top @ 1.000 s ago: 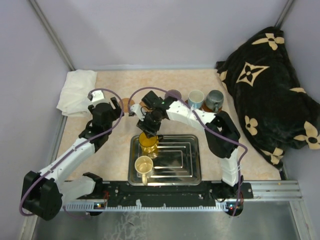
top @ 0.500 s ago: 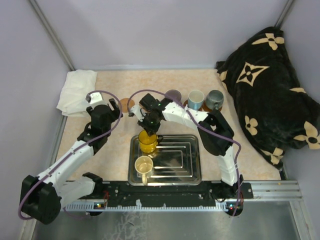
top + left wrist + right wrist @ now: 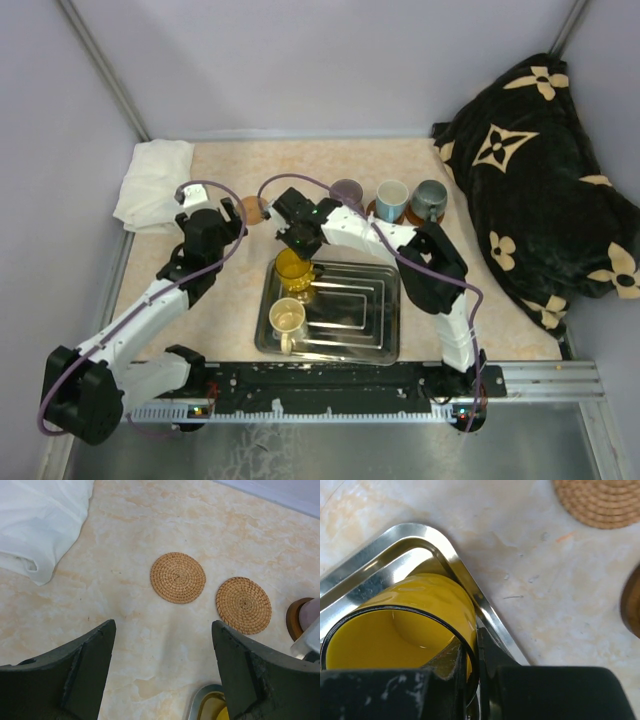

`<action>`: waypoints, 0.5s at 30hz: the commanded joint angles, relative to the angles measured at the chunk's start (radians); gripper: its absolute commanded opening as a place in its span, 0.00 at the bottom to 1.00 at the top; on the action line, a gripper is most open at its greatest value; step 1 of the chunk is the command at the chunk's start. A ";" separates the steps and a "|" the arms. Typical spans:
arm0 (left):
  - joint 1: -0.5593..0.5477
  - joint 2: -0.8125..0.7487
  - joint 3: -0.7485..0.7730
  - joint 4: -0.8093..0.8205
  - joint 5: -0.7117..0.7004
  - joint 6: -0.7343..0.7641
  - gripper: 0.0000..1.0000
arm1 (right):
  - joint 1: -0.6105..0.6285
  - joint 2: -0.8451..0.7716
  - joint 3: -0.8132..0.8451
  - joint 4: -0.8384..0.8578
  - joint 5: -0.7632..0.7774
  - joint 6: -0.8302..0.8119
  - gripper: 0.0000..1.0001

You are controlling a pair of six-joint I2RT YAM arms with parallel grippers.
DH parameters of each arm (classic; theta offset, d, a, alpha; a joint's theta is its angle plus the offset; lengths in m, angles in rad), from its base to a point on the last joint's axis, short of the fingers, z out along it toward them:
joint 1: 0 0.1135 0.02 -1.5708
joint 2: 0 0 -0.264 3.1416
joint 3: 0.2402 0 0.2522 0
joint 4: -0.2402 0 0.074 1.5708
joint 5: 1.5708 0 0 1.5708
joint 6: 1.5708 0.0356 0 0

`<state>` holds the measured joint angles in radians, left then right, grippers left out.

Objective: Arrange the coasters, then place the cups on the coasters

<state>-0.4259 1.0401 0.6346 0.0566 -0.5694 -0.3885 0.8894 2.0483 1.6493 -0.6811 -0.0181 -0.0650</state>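
Left tool (image 3: 162,630) spread wide, right tool (image 3: 472,655) pinched tight.

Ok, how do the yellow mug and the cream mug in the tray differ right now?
The yellow mug is pinched at its rim by the right gripper; the cream mug stands free. The yellow mug sits at the far left corner of the steel tray, the cream mug closer to the arm bases. Both are mouth up inside the tray, neither on a coaster.

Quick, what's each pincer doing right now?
Left pincer: open, holding nothing.
Right pincer: shut on the rim of the yellow mug.
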 commanded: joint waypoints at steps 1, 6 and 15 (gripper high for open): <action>-0.001 0.012 0.004 0.007 0.026 0.004 0.84 | -0.002 -0.066 0.148 0.052 0.167 0.111 0.00; -0.002 0.014 0.008 0.011 0.027 0.008 0.84 | -0.002 -0.077 0.214 0.045 0.196 0.152 0.00; -0.002 0.050 0.014 0.035 0.028 0.005 0.84 | -0.031 0.050 0.394 0.108 0.329 0.234 0.00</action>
<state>-0.4259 1.0771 0.6350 0.0624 -0.5526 -0.3855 0.8837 2.0499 1.8683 -0.6613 0.2405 0.0967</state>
